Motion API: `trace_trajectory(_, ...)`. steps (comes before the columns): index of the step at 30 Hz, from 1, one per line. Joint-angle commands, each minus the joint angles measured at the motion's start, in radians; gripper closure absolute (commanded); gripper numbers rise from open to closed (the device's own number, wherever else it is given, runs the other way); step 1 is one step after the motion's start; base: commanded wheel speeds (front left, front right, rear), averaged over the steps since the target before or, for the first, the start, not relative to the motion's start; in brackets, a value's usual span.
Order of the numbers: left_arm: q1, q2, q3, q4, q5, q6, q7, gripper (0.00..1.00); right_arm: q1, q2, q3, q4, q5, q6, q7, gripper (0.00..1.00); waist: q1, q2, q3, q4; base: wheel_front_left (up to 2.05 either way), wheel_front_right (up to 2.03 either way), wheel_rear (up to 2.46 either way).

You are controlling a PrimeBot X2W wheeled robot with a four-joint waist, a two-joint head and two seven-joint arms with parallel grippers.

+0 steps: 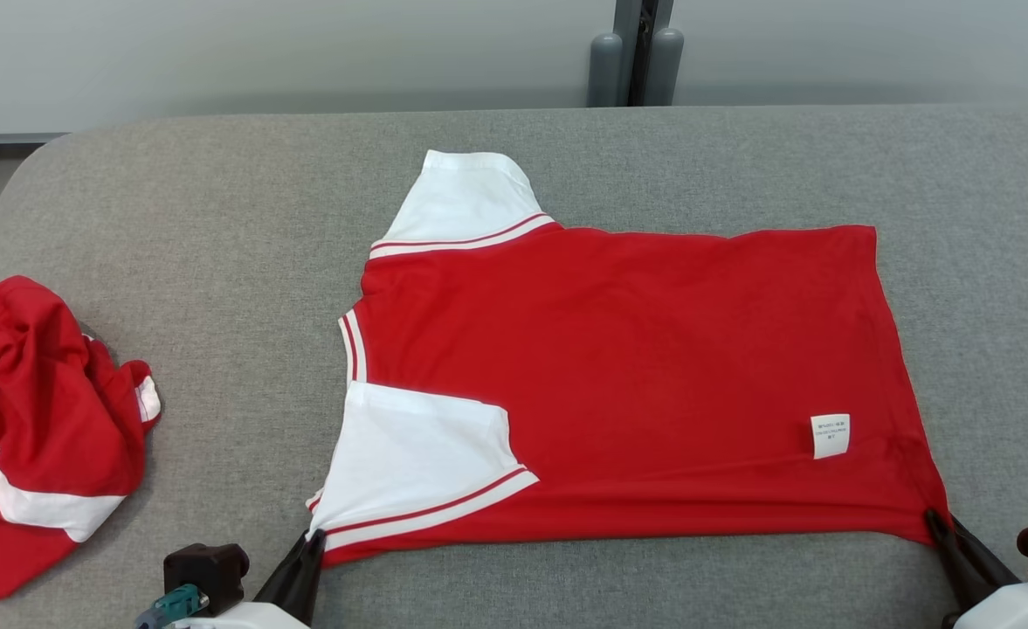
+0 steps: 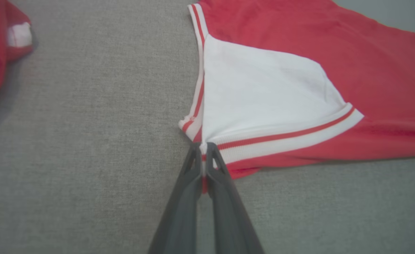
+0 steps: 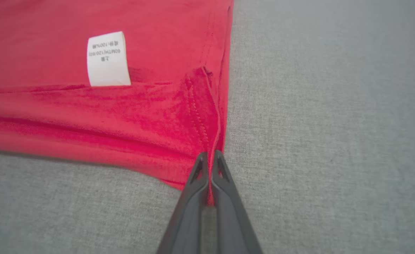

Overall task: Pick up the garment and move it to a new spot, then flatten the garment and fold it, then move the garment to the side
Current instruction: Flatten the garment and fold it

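left gripper (image 1: 311, 536) pinching garment (image 1: 636, 349) sleeve | right gripper (image 1: 934, 518) pinching hem | grey fabric surface (image 1: 217, 201) | pale wall (image 1: 304, 44) behind

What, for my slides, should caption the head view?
Left gripper and right gripper clamp near corners of the flattened red shirt.
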Motion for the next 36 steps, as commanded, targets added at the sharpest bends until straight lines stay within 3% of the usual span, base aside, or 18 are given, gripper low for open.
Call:
trace_trajectory(1, 0.004, 0.006, 0.011, 0.008, -0.004, 0.013, 0.003, 1.00, 0.002, 0.004, -0.007, 0.016, -0.009, -0.003, 0.001, 0.62, 0.0000, -0.0001, -0.002, 0.001, 0.00, 0.00, 0.00)
trace_trajectory(2, -0.001, 0.007, 0.010, 0.014, -0.001, 0.015, 0.002, 0.54, -0.002, 0.011, -0.017, 0.020, -0.013, -0.003, 0.001, 0.00, 0.0000, -0.0001, -0.004, 0.001, 0.00, 0.00, 0.00)
trace_trajectory(3, -0.008, 0.009, 0.011, 0.018, 0.009, 0.021, -0.009, 0.00, -0.008, 0.016, -0.028, 0.020, -0.018, -0.003, 0.001, 0.00, 0.0000, -0.0001, -0.005, 0.001, 0.00, 0.00, 0.00)
trace_trajectory(10, -0.063, 0.002, 0.040, 0.009, 0.015, 0.033, -0.105, 0.00, -0.037, 0.049, -0.144, -0.040, -0.077, -0.002, 0.000, 0.00, 0.0000, -0.0001, -0.007, -0.008, 0.00, 0.00, 0.00)
trace_trajectory(15, -0.122, -0.019, 0.057, -0.009, 0.024, 0.050, -0.187, 0.00, -0.082, 0.136, -0.235, -0.110, -0.184, -0.002, 0.000, 0.00, 0.0000, -0.0001, -0.012, -0.025, 0.00, 0.00, 0.00)
trace_trajectory(24, -0.229, -0.075, 0.013, 0.059, 0.059, 0.053, -0.328, 0.00, -0.142, 0.309, -0.204, -0.220, -0.322, -0.002, 0.000, 0.00, 0.0000, -0.0001, -0.018, -0.054, 0.00, 0.00, 0.00)
trace_trajectory(29, -0.298, -0.091, -0.003, 0.124, 0.047, 0.041, -0.352, 0.00, -0.130, 0.336, -0.177, -0.228, -0.333, -0.002, 0.000, 0.00, 0.0000, -0.0001, -0.006, -0.057, 0.00, 0.00, 0.00)
trace_trajectory(36, -0.517, -0.086, -0.021, 0.279, 0.060, 0.012, -0.322, 0.00, -0.146, 0.320, -0.172, -0.232, -0.333, -0.002, 0.000, 0.00, 0.0000, -0.0001, 0.051, -0.072, 0.00, 0.00, 0.00)
